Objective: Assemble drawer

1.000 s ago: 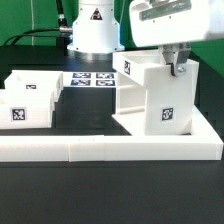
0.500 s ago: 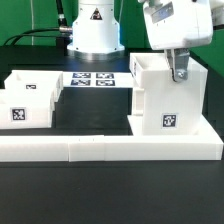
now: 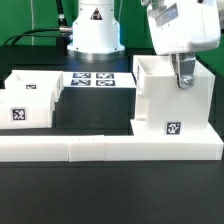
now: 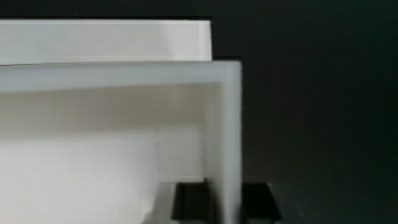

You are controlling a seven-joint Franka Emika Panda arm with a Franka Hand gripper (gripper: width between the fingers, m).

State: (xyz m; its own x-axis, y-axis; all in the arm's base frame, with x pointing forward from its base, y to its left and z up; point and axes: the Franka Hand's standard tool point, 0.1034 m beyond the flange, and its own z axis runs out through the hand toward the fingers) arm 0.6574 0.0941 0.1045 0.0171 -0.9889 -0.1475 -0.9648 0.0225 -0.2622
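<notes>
The white cube-like drawer housing (image 3: 165,100) stands at the exterior view's right, its open top up and a tag low on its front face. My gripper (image 3: 183,78) reaches down from above and is shut on the top edge of the housing's front wall. In the wrist view the thin white wall of the housing (image 4: 107,120) runs between my two dark fingers (image 4: 192,200), with my gripper (image 4: 224,200) pinching it. Two small white trays (image 3: 28,108) with tags lie at the exterior view's left, apart from the housing.
A long low white L-shaped wall (image 3: 100,150) runs along the front and up the exterior view's right; the housing sits in its corner. The marker board (image 3: 95,79) lies at the back by the robot base. Black table surface lies between trays and housing.
The gripper has carried the housing toward the exterior view's right and turned it square. It now sits in the corner of the L-shaped wall. The trays have not moved.
</notes>
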